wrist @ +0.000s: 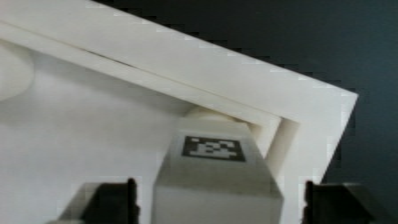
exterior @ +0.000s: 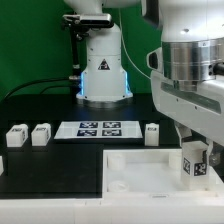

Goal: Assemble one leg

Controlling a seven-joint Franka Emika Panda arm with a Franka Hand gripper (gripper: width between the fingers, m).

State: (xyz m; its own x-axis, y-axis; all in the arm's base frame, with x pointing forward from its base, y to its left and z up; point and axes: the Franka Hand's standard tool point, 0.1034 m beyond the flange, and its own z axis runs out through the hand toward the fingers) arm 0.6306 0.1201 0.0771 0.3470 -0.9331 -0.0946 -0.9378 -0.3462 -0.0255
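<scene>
One leg (wrist: 217,165), a small white block with a black-and-white tag on its face, stands upright in the inner corner of the large white tray-like piece (wrist: 214,70). My gripper (wrist: 222,203) straddles it. The dark fingers (wrist: 118,200) stand a little off both sides of the leg, with a narrow gap on each side, so the jaws are open. In the exterior view the leg (exterior: 193,164) is at the right, just under my gripper (exterior: 192,148), over the tray piece (exterior: 135,170).
Three more legs lie on the black table: two at the exterior view's left (exterior: 17,136) (exterior: 41,133) and one by the tray's far edge (exterior: 152,133). The marker board (exterior: 98,129) lies between them. The arm's base (exterior: 104,70) is behind.
</scene>
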